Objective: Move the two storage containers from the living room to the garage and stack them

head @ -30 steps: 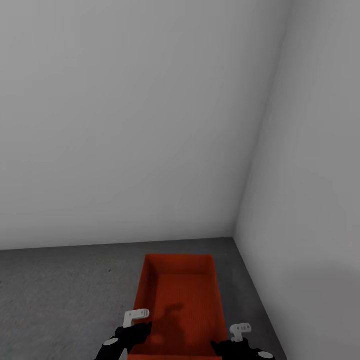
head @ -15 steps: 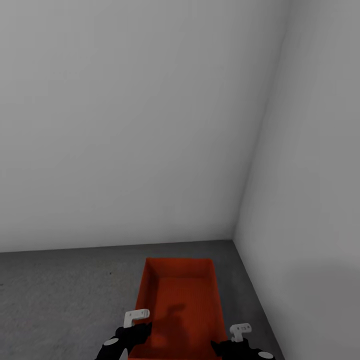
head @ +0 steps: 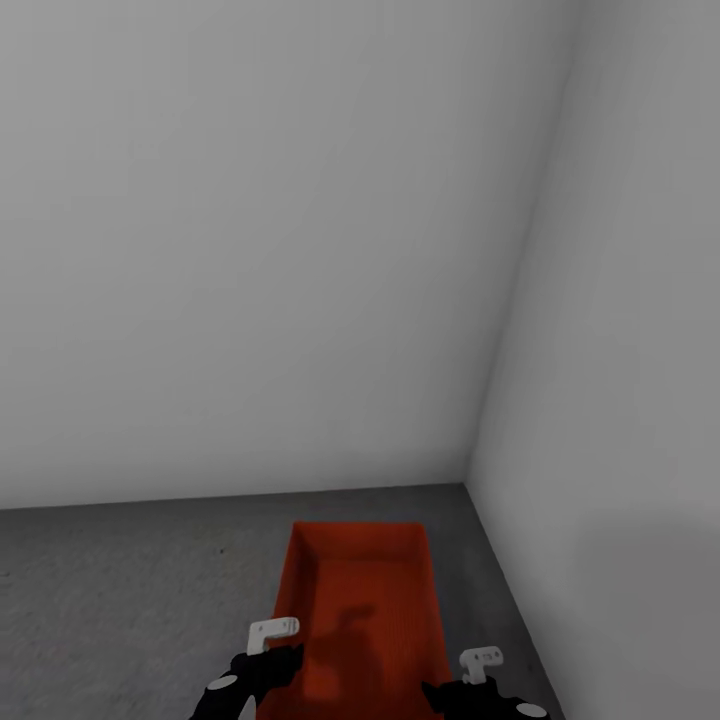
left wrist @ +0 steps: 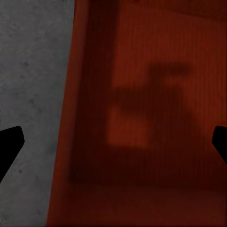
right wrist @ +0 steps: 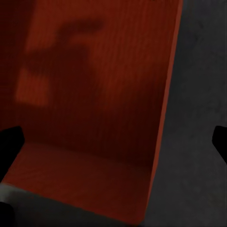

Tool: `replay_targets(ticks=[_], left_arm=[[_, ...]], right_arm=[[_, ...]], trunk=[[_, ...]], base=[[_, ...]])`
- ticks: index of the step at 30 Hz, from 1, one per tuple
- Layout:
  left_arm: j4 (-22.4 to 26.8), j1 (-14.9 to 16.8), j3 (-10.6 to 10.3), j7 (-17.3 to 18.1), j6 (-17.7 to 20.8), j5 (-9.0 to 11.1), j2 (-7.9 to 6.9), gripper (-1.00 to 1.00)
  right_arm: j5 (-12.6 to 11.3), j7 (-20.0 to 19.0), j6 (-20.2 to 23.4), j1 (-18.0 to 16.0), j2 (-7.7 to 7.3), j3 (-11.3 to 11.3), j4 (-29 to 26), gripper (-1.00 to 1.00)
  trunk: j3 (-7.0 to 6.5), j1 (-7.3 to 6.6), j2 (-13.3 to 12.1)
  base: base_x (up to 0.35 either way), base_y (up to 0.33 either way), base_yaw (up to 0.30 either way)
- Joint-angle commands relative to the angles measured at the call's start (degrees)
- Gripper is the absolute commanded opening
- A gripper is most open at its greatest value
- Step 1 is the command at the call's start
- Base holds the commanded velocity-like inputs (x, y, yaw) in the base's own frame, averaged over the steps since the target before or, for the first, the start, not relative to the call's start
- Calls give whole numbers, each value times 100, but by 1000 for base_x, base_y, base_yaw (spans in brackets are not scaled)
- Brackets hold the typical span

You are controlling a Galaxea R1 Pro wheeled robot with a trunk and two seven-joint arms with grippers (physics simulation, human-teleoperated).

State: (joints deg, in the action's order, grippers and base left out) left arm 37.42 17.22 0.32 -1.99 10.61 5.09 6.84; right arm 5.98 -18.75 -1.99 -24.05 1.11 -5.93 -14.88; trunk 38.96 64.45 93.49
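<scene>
Container [head: 365, 600] sits open-topped on the dark concrete floor [head: 130, 580] at lower centre of the head view, near the corner of two pale grey walls [head: 250, 250]. Left pincer [head: 262, 668] hangs at its left rim, right pincer [head: 470, 678] at its right rim; both wrist views show dark fingertips [left wrist: 9, 144] spread wide, pinching nothing. Judgement: release step. Lift both arms straight up, clear of the rims, so the box is not dragged, leaving it square for stacking

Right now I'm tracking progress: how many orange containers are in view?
1: an orange container on the grey floor by the wall corner. A second may be hidden.
</scene>
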Motion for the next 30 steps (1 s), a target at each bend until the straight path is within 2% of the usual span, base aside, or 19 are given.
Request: replay_targets(ticks=[1, 16, 30], left_arm=[[11, 1, 3, -20, 32, 54, 2, 100], [11, 9, 3, -20, 29, 54, 3, 100], [11, 9, 3, -20, 29, 54, 6, 100]], right_arm=[[61, -28, -21, -3, 3, -49, 3, 100], [62, -23, -21, -3, 3, -40, 3, 100], [62, -23, -21, -3, 3, -40, 3, 100]], trunk=[[-13, -23, -39], [-283, -353, -641], [-534, -660, -1202]], base=[[0, 0, 0], [-56, 0, 0], [-300, 0, 0]])
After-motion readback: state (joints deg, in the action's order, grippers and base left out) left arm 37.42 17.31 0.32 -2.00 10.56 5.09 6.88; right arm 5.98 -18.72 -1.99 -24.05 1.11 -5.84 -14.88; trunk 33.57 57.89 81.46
